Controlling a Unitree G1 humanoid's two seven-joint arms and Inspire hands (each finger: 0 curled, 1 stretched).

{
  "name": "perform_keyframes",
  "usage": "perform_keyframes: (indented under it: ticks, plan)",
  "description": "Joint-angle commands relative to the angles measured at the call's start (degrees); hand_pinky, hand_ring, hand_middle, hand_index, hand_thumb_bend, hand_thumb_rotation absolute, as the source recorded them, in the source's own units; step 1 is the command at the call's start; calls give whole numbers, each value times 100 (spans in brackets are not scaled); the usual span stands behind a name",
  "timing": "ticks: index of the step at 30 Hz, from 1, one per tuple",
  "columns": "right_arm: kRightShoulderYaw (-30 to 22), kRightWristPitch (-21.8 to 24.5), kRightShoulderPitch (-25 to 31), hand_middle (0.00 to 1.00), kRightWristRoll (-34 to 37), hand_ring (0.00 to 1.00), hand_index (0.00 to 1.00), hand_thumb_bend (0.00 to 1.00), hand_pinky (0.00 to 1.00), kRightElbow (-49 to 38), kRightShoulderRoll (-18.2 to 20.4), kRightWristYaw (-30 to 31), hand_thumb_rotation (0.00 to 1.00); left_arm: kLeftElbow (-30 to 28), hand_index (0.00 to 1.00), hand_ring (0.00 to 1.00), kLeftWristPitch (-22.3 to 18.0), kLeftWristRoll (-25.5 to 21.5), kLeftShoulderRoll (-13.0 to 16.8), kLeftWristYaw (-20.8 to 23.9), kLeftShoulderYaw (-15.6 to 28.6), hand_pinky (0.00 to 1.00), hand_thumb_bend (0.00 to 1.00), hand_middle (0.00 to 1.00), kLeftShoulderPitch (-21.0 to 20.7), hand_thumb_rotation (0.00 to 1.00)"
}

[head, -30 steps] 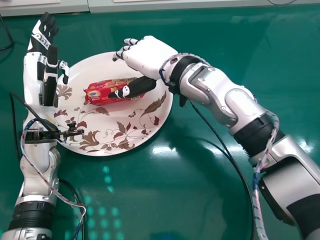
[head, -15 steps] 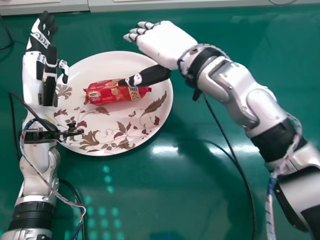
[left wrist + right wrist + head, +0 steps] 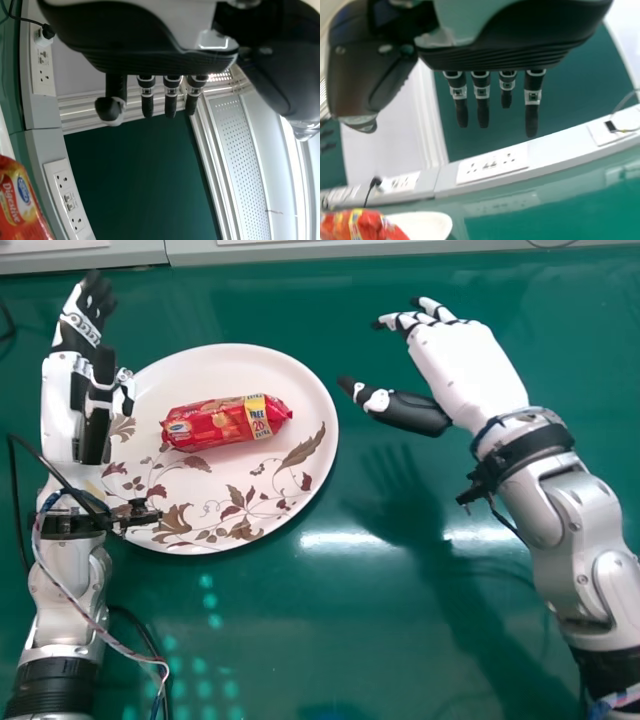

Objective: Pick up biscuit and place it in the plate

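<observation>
The biscuit packet [image 3: 227, 422] lies on its side on the plate [image 3: 222, 532], a little from the middle toward twelve o'clock, and its long body points roughly to nine and three; I think it is laid so because the long side gives stable rest inside the rim. The plate sits flat on the green surface [image 3: 380, 660], probably between the two arms so that either can reach it. The right robot hand [image 3: 468, 370] is between two and three o'clock from the plate, well apart from the packet, open and holding nothing, perhaps to leave the packet free, as the placing looks complete. The left robot hand [image 3: 60, 400], at about ten o'clock, is also open and empty, maybe kept aside as not needed. In count, there are one packet, one plate and two robot hands.
</observation>
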Motion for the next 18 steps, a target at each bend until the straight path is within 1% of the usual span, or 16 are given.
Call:
perform_keyframes:
  ticks: [1,4,6,8,12,15,18]
  plan:
    - [-129,170,379,87,59,79,87,84,67,-318,186,-107,51,278,100,100,138,112,-14,-66,9,0,100,100,770,88]
    - [-202,270,691,86,87,80,86,82,67,-452,424,-365,48,149,100,100,369,175,25,-58,15,0,100,100,768,89]
    - [-234,365,869,87,129,82,87,80,70,-522,624,-520,47,96,100,100,463,173,69,-84,15,0,100,100,764,89]
    - [-259,430,1012,88,229,83,88,78,72,-547,851,-704,45,71,100,100,490,142,107,-121,25,0,100,100,752,89]
    - [-299,439,1224,89,468,84,89,75,74,-516,1203,-1081,41,95,100,100,497,75,169,-202,42,0,100,100,686,88]
    - [-349,279,1364,89,770,84,89,73,74,-456,1381,-1371,38,-7,100,100,569,-2,155,-293,14,0,100,100,693,87]
    - [-424,-151,1500,87,1152,83,88,69,72,-270,1440,-1767,33,-33,100,100,569,-66,130,-366,-5,0,100,100,686,85]
